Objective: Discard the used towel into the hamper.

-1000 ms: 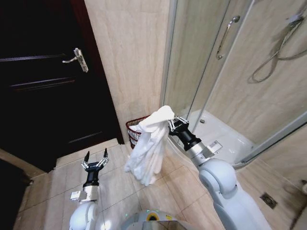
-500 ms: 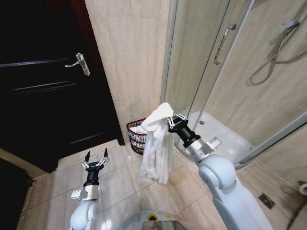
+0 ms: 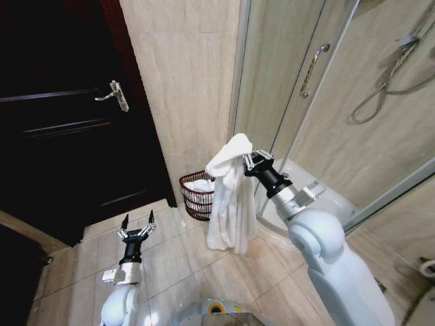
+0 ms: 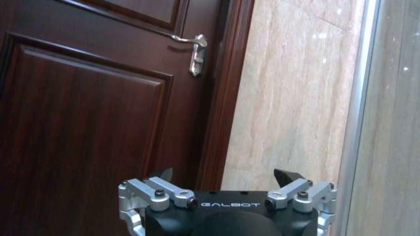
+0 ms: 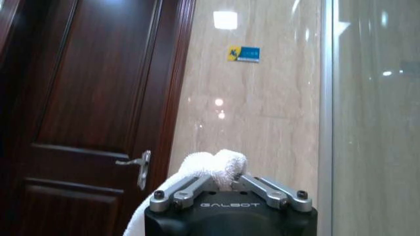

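Note:
A white towel [image 3: 228,197] hangs in long folds from my right gripper [image 3: 246,158], which is shut on its top end [image 5: 217,164]. The towel's lower end dangles above the floor tiles, just to the right of the hamper [image 3: 197,195], a small round reddish-brown wire basket standing on the floor against the tiled wall with something white inside it. My left gripper [image 3: 136,226] stands open, pointing forward, low at the left over the floor; its fingertips [image 4: 286,175] are spread with nothing between them.
A dark wooden door [image 3: 61,115] with a metal lever handle [image 3: 113,95] fills the left. A glass shower enclosure [image 3: 319,102] with a curved white tray [image 3: 333,204] stands at the right, close behind my right arm. Beige tiled wall [image 3: 183,81] rises between them.
My right gripper has lifted the towel and carried it a little to the right, so it now hangs straighter and beside the hamper. The left arm has stayed put.

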